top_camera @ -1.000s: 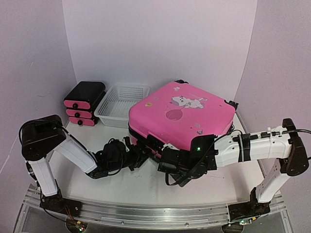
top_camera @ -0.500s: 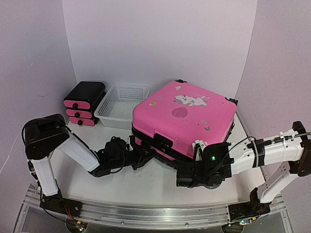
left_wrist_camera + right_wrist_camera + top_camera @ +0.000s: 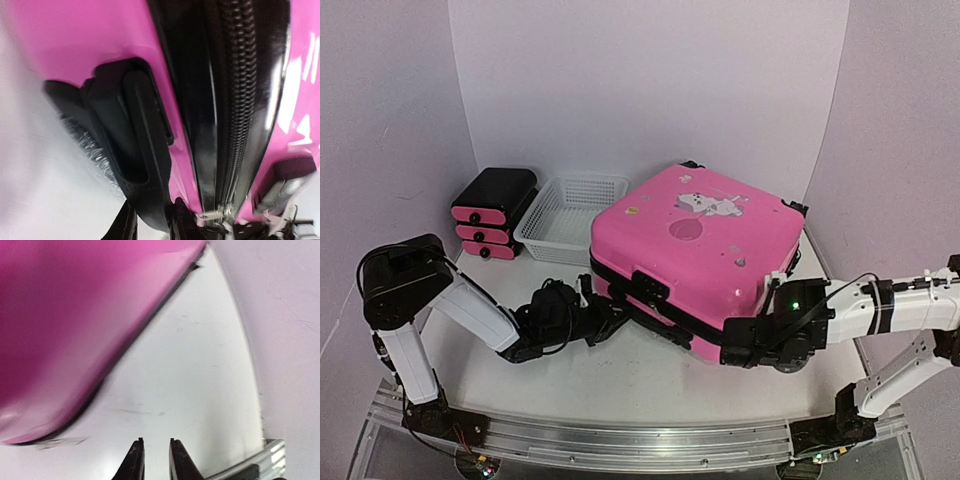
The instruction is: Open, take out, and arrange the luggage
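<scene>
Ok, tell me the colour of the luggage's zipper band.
Black zipper band on the pink luggage; clearest in left wrist view.

Left arm (image 3: 470,310) and right arm (image 3: 880,310) reach low inward; left pincer (image 3: 152,224) clamped, right pincer (image 3: 152,457) slightly parted.

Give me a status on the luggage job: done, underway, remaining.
Done: nothing yet; the luggage lies shut, zipper closed along the stretch in view. Underway: left fingers grip its black carry handle; right fingers are empty beside it. Remaining: unzip, open, take out, arrange.
</scene>
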